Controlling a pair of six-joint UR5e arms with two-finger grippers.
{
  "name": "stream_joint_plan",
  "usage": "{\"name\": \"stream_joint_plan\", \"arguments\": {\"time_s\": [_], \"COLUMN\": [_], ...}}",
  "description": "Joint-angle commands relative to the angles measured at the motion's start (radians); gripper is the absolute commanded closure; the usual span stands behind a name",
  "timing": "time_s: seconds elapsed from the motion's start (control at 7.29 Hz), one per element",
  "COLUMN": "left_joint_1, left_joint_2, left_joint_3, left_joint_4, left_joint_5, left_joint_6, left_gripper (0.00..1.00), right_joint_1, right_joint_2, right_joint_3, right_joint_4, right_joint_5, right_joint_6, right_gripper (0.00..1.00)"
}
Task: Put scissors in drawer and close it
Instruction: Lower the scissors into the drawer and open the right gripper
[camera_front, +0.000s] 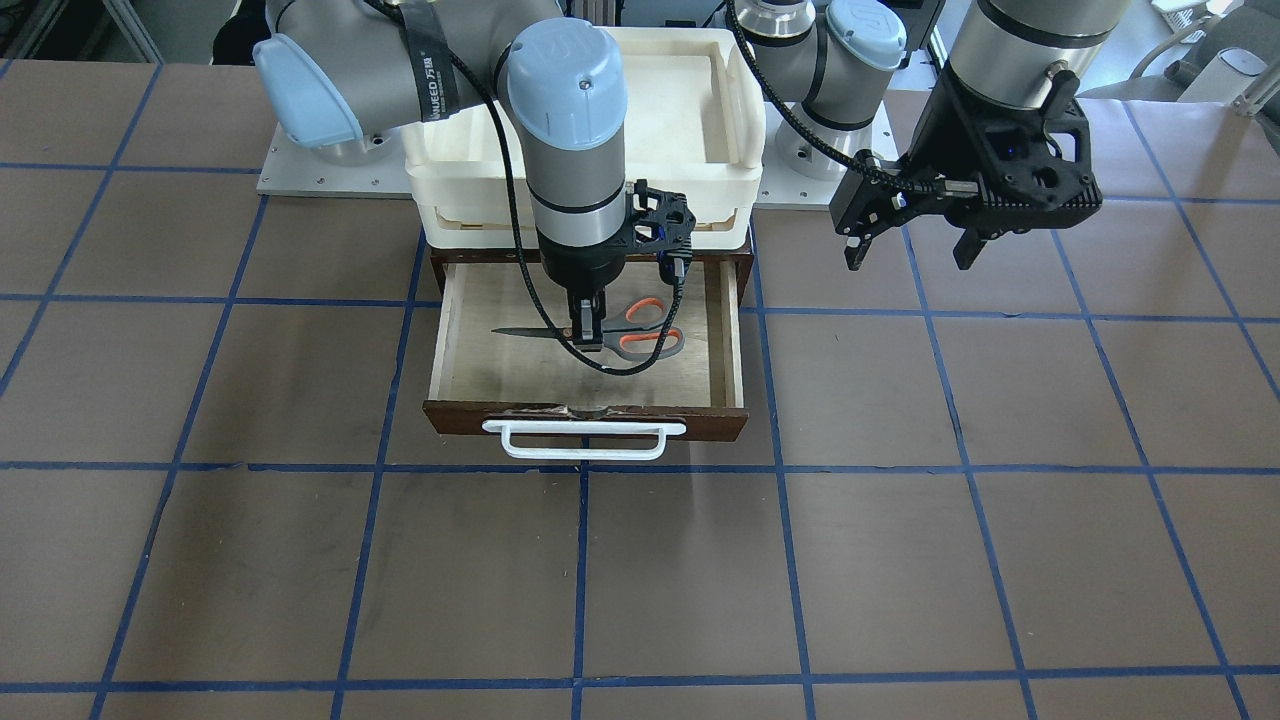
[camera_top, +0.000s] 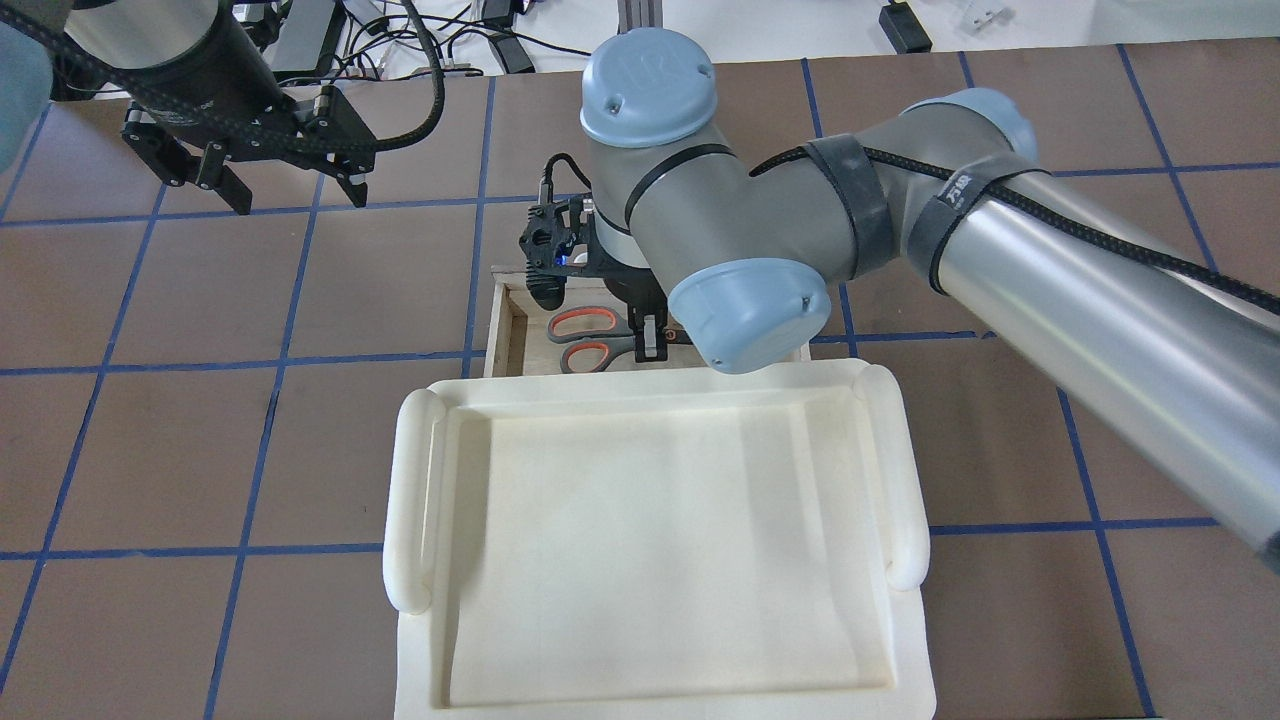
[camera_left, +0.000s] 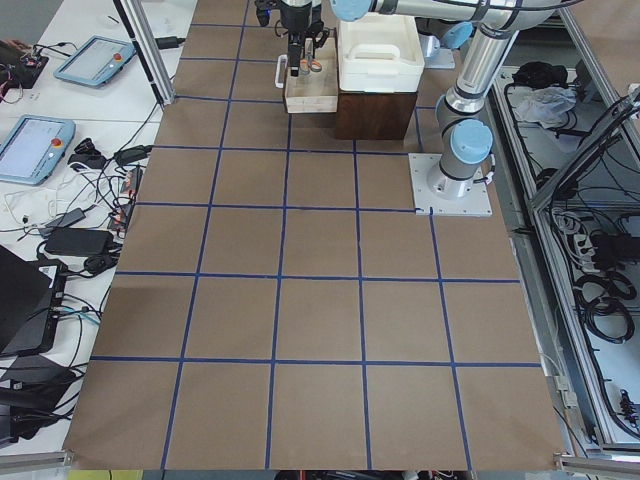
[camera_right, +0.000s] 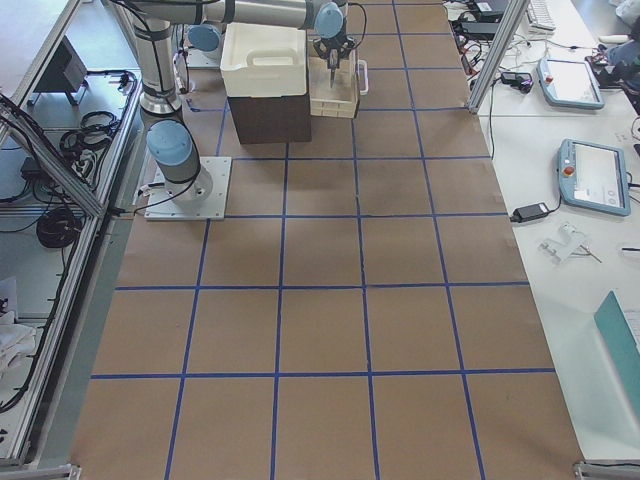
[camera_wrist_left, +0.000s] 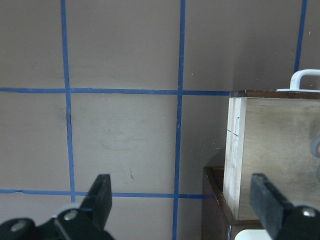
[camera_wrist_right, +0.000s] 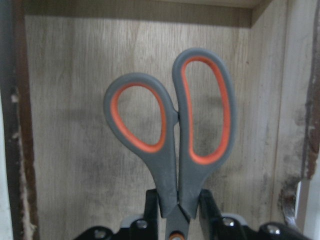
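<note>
The right gripper (camera_front: 588, 338) reaches down inside the open drawer (camera_front: 735, 330), its fingers (camera_wrist_right: 152, 201) pinching the scissors (camera_wrist_right: 170, 165) just below the loops, by the pivot; the scissors lie low over the drawer's floor, whether touching it I cannot tell; their long axis runs across the drawer, parallel to its white handle (camera_front: 585, 440), loops toward the robot's left. The left gripper (camera_front: 912, 255) hangs beside the drawer with fingers spread, gripping nothing. Release looks next; the right gripper is nearer the handle for closing.
</note>
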Motion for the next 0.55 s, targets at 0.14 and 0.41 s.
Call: {"name": "stream_joint_plan", "arguments": {"time_s": [0.14,0.41], "left_joint_1": [0.0,0.0], "left_joint_2": [0.002,0.0], "left_joint_3": [0.0,0.0], "left_joint_4": [0.0,0.0], "left_joint_5": [0.002,0.0], "left_joint_6": [0.0,0.0], "left_gripper": [0.0,0.0], "right_joint_1": [0.014,0.014], "right_joint_2": [0.007,0.007], "right_joint_3": [0.007,0.009], "right_joint_4": [0.002,0.005], "right_joint_5": [0.002,0.002], "right_joint_6": [0.015,0.024], "right_gripper": [0.86,0.83]}}
